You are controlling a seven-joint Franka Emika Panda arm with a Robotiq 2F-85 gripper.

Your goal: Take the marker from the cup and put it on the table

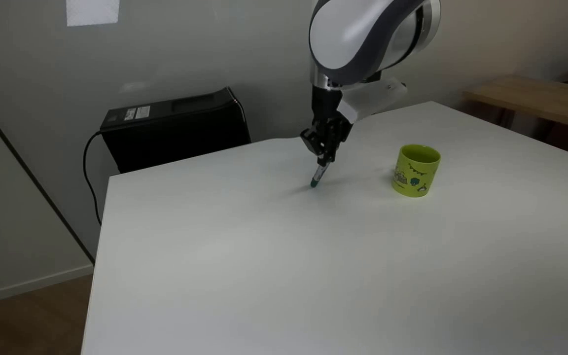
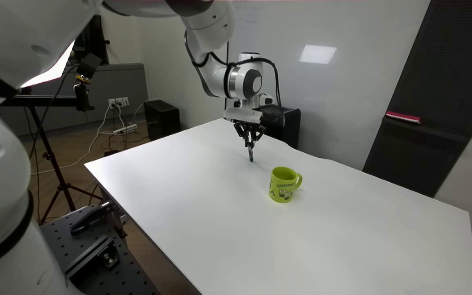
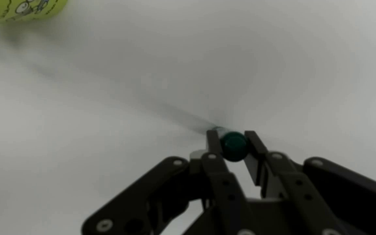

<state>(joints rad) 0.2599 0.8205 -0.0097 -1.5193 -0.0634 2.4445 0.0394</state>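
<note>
Much of the space in both exterior views was taken up by a large, plain white-topped table [image 1: 225, 266]. Over it a jointed robot arm [image 2: 215, 32], cased in white with dark-grey bands, was extended, its end directed downward. At the right edge of an exterior view, part of a light-brown wooden tabletop [image 1: 540, 98] was seen beyond the table. A black box-shaped case [image 1: 180, 133] was placed just past the table's edge and was partly hidden by it. On the table a yellow-green cylindrical cup [image 1: 414, 172] was set upright, its side printed with dark drawings; its loop handle [image 2: 300, 179] was shown in an exterior view, and only part of the cup was caught in the wrist view. Near the cup but apart from it, the black, jointed fingers [image 3: 255, 143] were closed on a thin, stick-shaped marker [image 3: 235, 147] with a pale barrel and dark green ends, one finger pressed to each side. The marker was held outside the cup, tilted, with its lower green end [image 1: 314, 183] pointed down; whether that end was touched to the table could not be told.
</note>
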